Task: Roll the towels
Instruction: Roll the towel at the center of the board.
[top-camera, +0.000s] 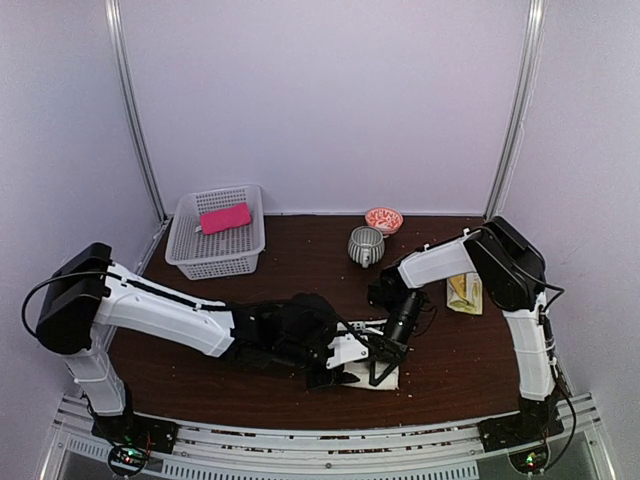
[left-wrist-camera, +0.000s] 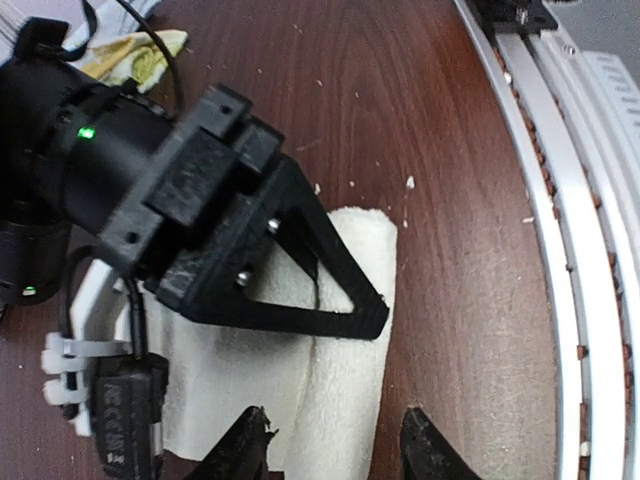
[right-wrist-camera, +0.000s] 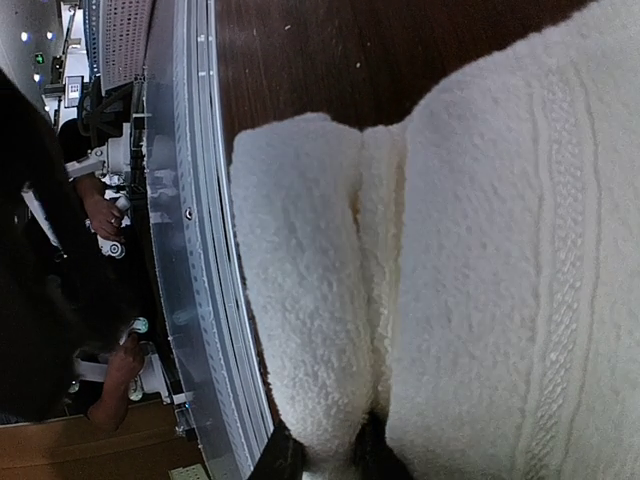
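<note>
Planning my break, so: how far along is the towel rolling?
Done: perhaps the pink towel, lying in the basket; whether it's rolled is unclear. In hand: the cream towel, near edge curled into a first turn, right fingers pinching that roll, left fingers open astride it. Left: finishing it, then the yellow towel lying loose.

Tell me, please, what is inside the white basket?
A pink towel lies flat inside the basket, towards its far side. Anything under the towel is covered and cannot be seen.
</note>
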